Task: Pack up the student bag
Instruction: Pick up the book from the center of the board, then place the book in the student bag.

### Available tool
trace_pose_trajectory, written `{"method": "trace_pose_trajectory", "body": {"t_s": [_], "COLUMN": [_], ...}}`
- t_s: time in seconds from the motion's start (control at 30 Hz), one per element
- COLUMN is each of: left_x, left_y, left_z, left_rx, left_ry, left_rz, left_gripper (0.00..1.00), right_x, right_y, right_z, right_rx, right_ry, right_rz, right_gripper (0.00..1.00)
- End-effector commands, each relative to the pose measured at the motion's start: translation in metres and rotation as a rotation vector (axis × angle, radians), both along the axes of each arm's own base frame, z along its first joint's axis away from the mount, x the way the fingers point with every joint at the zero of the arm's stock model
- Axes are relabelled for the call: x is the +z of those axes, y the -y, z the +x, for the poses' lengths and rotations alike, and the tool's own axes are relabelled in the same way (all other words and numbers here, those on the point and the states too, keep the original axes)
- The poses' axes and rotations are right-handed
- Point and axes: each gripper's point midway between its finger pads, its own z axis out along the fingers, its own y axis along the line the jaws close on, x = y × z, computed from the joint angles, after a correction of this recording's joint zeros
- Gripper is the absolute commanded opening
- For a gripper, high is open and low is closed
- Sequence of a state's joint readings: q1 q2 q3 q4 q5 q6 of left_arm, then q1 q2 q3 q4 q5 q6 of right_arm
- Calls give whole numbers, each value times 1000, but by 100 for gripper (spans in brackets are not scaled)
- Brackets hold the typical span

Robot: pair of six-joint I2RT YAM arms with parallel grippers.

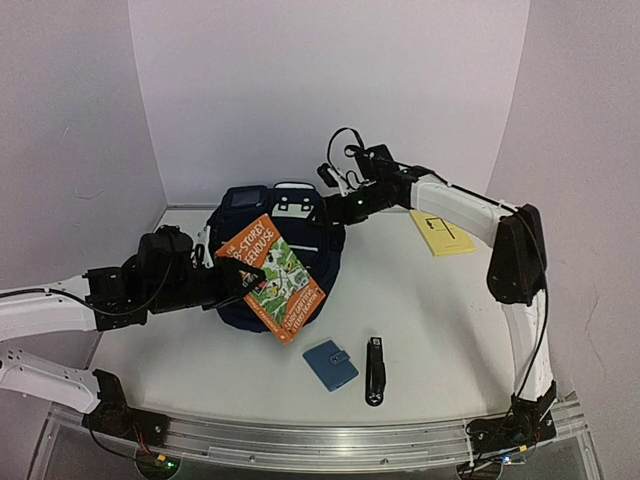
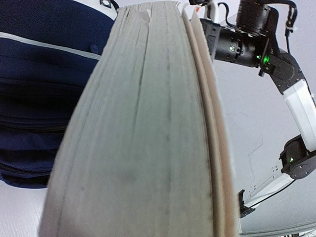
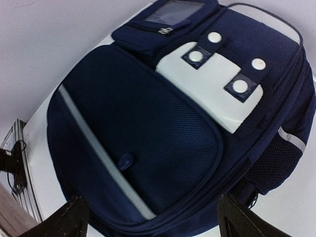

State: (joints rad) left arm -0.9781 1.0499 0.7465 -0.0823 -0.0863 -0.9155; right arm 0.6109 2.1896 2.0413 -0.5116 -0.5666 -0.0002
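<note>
The student bag, dark navy with a thin white stripe and white patches, lies flat at the middle back of the table. An orange paperback book hangs tilted over its front half, with my left gripper shut on the book's left edge. The left wrist view is filled by the book's page edges, with the bag behind them and the fingers hidden. My right gripper hovers over the bag's right side. It is open in the right wrist view, with the bag's front pocket below and nothing between its fingers.
A small light-blue snap wallet and a slim black object lie near the front edge. A yellow notepad lies at the back right under the right arm. White walls enclose the table on three sides.
</note>
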Motion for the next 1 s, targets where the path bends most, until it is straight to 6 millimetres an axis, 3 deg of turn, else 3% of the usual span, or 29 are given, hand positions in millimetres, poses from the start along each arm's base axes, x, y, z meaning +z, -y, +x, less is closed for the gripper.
{"method": "trace_pose_trajectory", "body": {"t_s": [0.0, 0.17, 0.43, 0.57, 0.63, 0.77, 0.97], "left_x": [29, 30, 27, 22, 21, 22, 14], "left_y": [-6, -12, -14, -15, -15, -15, -11], "left_z": [1, -1, 1, 4, 4, 6, 8], "left_rx": [32, 46, 70, 86, 88, 100, 99], "left_ry": [72, 75, 75, 65, 62, 59, 45], "left_rz": [-76, -101, -99, -89, -90, -93, -73], "left_gripper": [0, 0, 0, 0, 0, 0, 0], "right_x": [-14, -36, -54, -69, -67, -56, -28], "right_y": [-4, -1, -18, -23, -23, 0, 76], "right_z": [45, 89, 107, 108, 110, 128, 157], "right_rx": [-182, -332, -333, -355, -358, -417, -556], "right_ry": [-92, -116, -304, -409, -430, -445, -461], "right_rz": [50, 86, 316, 390, 414, 460, 553], "right_gripper": [90, 91, 76, 51, 40, 4, 0]}}
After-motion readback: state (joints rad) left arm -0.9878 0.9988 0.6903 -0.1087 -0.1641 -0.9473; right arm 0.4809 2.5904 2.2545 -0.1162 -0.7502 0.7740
